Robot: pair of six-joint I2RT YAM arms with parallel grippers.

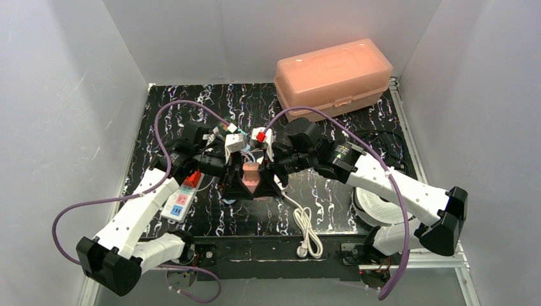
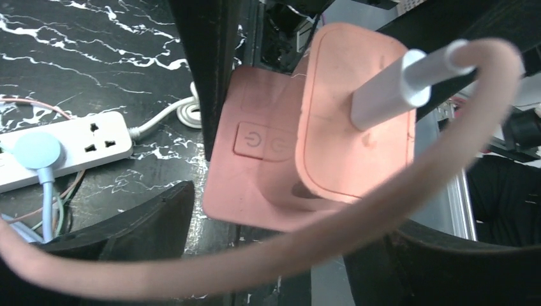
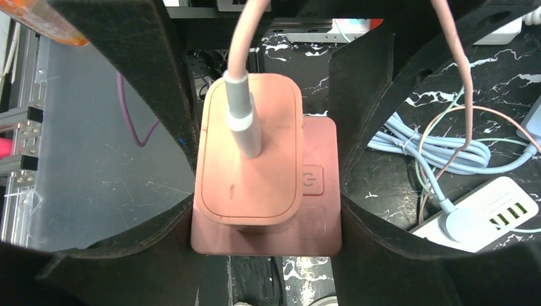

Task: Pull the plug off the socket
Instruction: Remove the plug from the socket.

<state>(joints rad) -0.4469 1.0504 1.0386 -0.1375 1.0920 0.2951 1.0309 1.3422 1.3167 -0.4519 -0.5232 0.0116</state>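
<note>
while pinning the socket point(image 3: 319, 146) mid table point(image 1: 255, 220) with the right gripper point(image 3: 266, 213) clenched on its sides, straddles the plug point(image 3: 268, 178) with the left gripper point(image 2: 281, 217), jaws wide, gripping nothing. plug fully seated. could catch the socket edge or cable point(image 3: 245, 38) on closing; could jam the pins if pulled askew; could lift both on a slack right grip.

plug point(image 3: 255, 191) on socket point(image 3: 318, 143) | power strip point(image 1: 182, 201) left | box point(image 1: 332, 73) behind-right | cord point(image 1: 308, 231) in front
</note>
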